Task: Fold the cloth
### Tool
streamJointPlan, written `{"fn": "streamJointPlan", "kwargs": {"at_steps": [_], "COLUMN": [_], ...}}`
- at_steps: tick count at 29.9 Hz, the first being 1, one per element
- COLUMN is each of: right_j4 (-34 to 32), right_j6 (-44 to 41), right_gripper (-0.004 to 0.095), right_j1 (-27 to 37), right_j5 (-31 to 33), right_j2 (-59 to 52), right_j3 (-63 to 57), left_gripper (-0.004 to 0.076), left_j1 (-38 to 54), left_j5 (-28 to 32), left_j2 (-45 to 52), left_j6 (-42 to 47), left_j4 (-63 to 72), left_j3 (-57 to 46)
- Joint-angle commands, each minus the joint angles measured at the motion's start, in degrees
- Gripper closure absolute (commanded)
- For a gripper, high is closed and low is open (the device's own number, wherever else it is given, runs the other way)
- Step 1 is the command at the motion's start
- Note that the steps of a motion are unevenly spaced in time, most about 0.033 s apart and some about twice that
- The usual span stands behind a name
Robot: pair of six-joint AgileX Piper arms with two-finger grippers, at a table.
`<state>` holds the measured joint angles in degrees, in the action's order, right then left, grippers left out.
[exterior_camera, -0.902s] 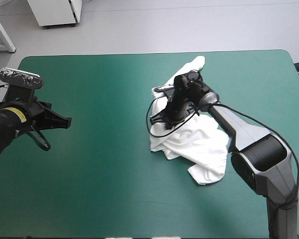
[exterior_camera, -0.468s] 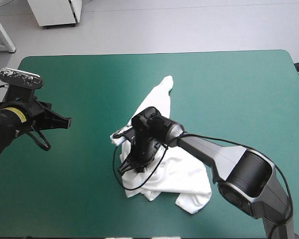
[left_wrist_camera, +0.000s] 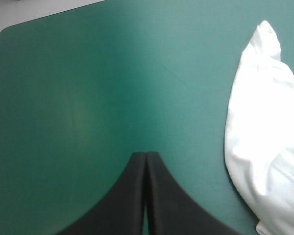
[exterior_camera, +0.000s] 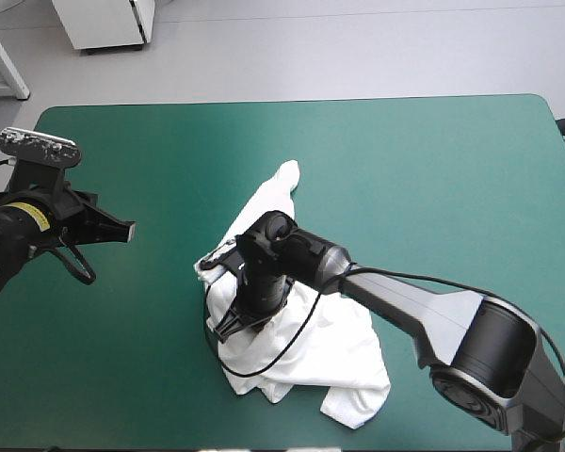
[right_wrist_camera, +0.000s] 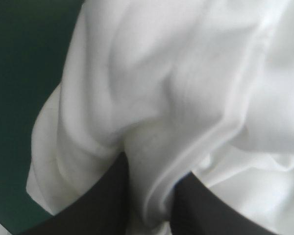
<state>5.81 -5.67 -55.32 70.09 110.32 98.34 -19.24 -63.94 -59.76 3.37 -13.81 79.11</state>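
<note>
1. The left hand [left_wrist_camera: 146,155], fingers pressed together and empty, hung over bare bench [exterior_camera: 122,377], well apart from the shirt [exterior_camera: 344,353].
2. The shirt lay crumpled mid-bench.
3. The right hand [right_wrist_camera: 152,169] pinched a fold at the heap's left side, fingers all but closed.
</note>
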Motion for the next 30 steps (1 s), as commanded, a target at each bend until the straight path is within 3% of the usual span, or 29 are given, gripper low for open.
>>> {"fn": "streamJointPlan", "kwargs": {"at_steps": [1, 3, 5, 11, 14, 18, 20, 30], "right_j4": [-0.21, -0.08, -1.11, -6.8, -6.93, -6.68, -6.68, -2.48], "right_j6": [0.36, 0.36, -0.45, -2.87, -4.2, -5.92, -7.0, -12.43], "right_gripper": [0.0467, 0.0307, 0.0223, 0.028, 0.0285, 0.0285, 0.0285, 0.0287], "right_j1": [2.43, 3.69, 4.72, 7.74, 9.31, 10.77, 10.87, 10.87], "right_j5": [1.54, 1.54, 1.54, 1.54, 1.54, 1.54, 1.54, 1.54], "right_j2": [-6.57, -8.42, -10.24, -16.26, -20.23, -25.94, -28.67, -39.69], "right_j3": [1.93, 1.81, 1.71, -0.04, -3.72, -11.22, -15.08, -31.23], "left_gripper": [0.0729, 0.0729, 0.0729, 0.0689, 0.058, 0.0302, 0.0212, 0.0275], "left_j1": [-0.01, -0.01, -0.01, -0.01, -0.01, -0.01, -0.01, -0.01], "left_j5": [4.49, 5.49, 6.7, 7.31, 4.62, 0.71, 0.37, 1.27], "left_j2": [0.53, 0.53, 0.53, 0.3, -1.02, -4.53, -6.71, -23.69], "left_j6": [0.49, 0.49, 0.49, -0.63, -5.55, -9.79, -10.03, -12.78], "left_j4": [-0.75, -0.63, -0.63, -0.11, 1.79, 7.63, 8.55, 13.81], "left_j3": [1.37, 1.37, 1.37, 1.37, 1.48, 2.34, 3.08, 10.62]}}
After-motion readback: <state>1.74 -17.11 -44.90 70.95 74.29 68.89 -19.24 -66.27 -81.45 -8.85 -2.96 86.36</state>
